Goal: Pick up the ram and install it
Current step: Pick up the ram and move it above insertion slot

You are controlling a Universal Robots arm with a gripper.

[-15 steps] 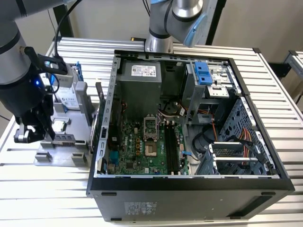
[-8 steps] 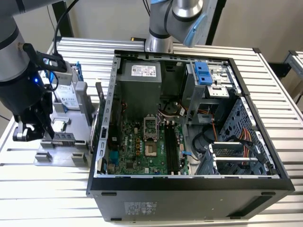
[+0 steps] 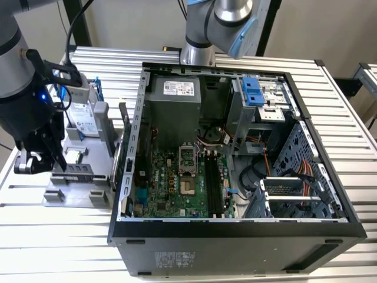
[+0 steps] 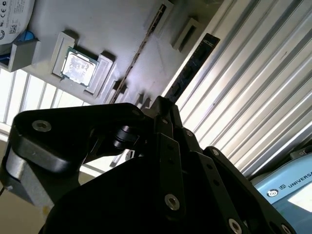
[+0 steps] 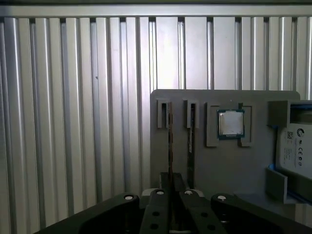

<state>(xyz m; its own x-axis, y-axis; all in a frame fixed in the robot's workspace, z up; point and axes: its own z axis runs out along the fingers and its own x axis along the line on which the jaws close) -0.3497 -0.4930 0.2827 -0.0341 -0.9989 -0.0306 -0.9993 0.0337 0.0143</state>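
- Exterior view: the arm's black two-finger gripper (image 3: 60, 165) hangs over a flat grey plastic parts tray (image 3: 70, 197) at the exterior view's left, on a ribbed aluminium table (image 3: 70, 242).
- End effector: in both wrist views the gripper (image 4: 163, 103) (image 5: 170, 179) is pressed together, and the ram (image 4: 191, 67) (image 5: 170, 141), a long thin dark circuit-board stick, runs straight out from between its tips. Read as pinching the ram.
- Ram location: at the tray, on edge, along the tray's outer slot. In the second wrist view its far end overlaps the table slats beyond the tray's edge. I cannot tell whether it sits in the slot or is lifted off it.
- A second thin memory stick (image 4: 141, 48) (image 5: 190, 141) stands on edge in the neighbouring slot, just beside the ram and parallel to it.
- Beyond that stick lies a square silver processor chip (image 4: 78, 66) (image 5: 230, 123), flat in its own recess.
- A silver hard drive in a blue bracket (image 3: 82, 118) (image 5: 297, 146) sits at the far end of the tray.
- An open black computer case (image 3: 235, 227) lies to the exterior view's right of the tray, with the large green motherboard (image 3: 171, 183) exposed, well apart from the gripper.
- A second grey robot arm base (image 3: 203, 41) stands at the far side of the case.
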